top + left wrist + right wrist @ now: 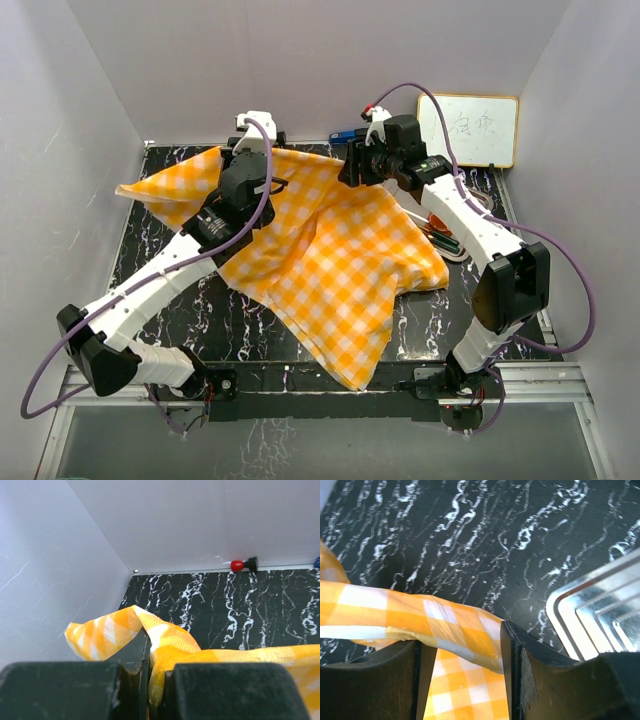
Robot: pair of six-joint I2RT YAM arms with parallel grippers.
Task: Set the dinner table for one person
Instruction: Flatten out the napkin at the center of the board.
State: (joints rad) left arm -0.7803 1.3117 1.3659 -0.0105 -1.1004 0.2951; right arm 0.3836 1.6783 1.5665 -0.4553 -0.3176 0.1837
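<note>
The dinner table (pixel 245 325) is a black top with white veining. An orange-and-white checked cloth (pixel 330 260) lies rumpled across it, its far edge lifted. My left gripper (pixel 257 137) is at the cloth's far edge, left of centre. In the left wrist view it (pixel 155 680) is shut on a fold of the cloth (pixel 170 640). My right gripper (pixel 347 168) is at the far edge further right. In the right wrist view its jaws (pixel 462 650) stand apart, and the cloth's edge (pixel 420 615) runs across the gap above the table (pixel 470 540).
A steel tray (pixel 600 615) sits just right of the right gripper; in the top view (pixel 455 255) it holds utensils and is partly hidden by the cloth and arm. A whiteboard (pixel 468 130) leans at the back right. A red-tipped object (pixel 237 566) lies by the back wall.
</note>
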